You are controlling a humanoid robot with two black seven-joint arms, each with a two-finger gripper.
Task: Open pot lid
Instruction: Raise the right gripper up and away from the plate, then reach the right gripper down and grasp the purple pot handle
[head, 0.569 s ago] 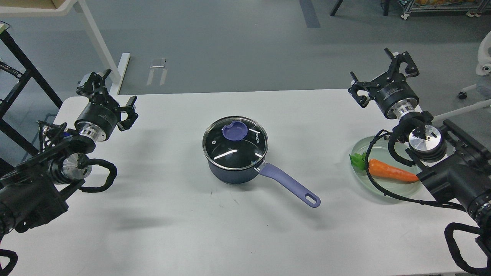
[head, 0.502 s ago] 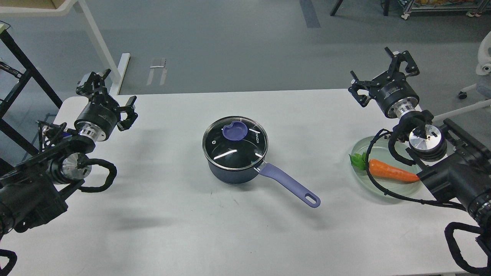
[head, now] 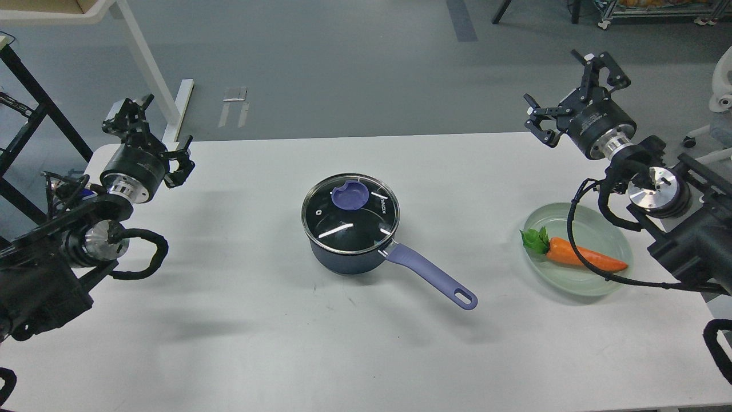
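Note:
A dark blue pot (head: 346, 258) stands at the middle of the white table (head: 240, 332). Its glass lid (head: 350, 214) lies closed on it, with a purple knob (head: 351, 196) on top. The pot's purple handle (head: 432, 276) points to the front right. My left gripper (head: 150, 131) is open and empty, above the table's far left corner, well away from the pot. My right gripper (head: 575, 91) is open and empty, above the table's far right edge, also far from the pot.
A pale green glass plate (head: 615, 243) with an orange carrot (head: 583, 256) lies at the right, under my right arm's cable. A white desk leg (head: 154, 74) and a black frame (head: 34, 109) stand beyond the table at the left.

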